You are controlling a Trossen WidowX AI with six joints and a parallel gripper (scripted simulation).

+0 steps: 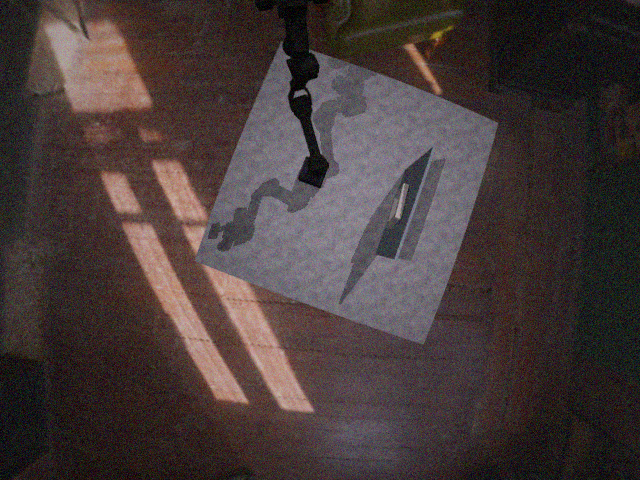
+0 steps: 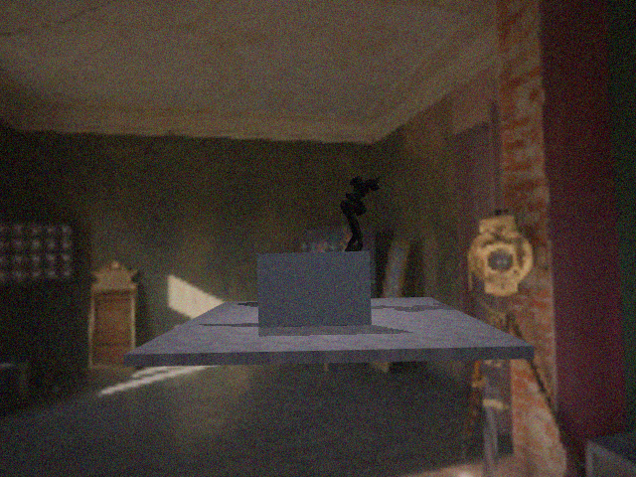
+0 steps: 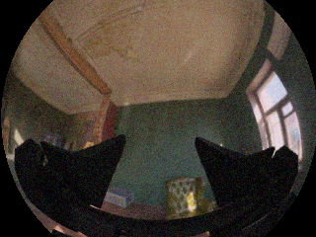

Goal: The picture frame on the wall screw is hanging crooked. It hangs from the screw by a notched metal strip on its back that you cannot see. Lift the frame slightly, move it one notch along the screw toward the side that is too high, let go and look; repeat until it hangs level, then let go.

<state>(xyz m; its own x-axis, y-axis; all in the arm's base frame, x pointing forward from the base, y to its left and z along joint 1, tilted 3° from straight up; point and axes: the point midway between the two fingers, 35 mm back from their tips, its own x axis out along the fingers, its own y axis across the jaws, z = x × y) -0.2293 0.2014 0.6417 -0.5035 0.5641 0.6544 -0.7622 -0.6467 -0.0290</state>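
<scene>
Nearest, in wrist view: two spread fingers on one open gripper (image 1: 290, 4) (image 2: 374, 183) (image 3: 161, 140), nothing between. From above: one picture frame (image 1: 401, 201) against one panel's (image 1: 413, 181) (image 2: 314, 289) left face. From outside: frame hidden behind panel.

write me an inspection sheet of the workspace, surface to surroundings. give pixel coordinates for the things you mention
surface: pale grey mottled tabletop (image 1: 248, 170) (image 2: 179, 344), shadows across it
job's things: upright panel (image 1: 390, 245) (image 2: 313, 287) stands on it; thin pale frame (image 1: 401, 201) at its arm-facing side, tilt cannot be judged; screw not visible
clutter: nothing seen
gripper: the gripper (image 1: 290, 2) (image 2: 377, 183) (image 3: 161, 140) is open, nothing between its fingers, away from the frame
cables: nothing seen
surroundings: dim room, bright window (image 3: 273, 91)
</scene>
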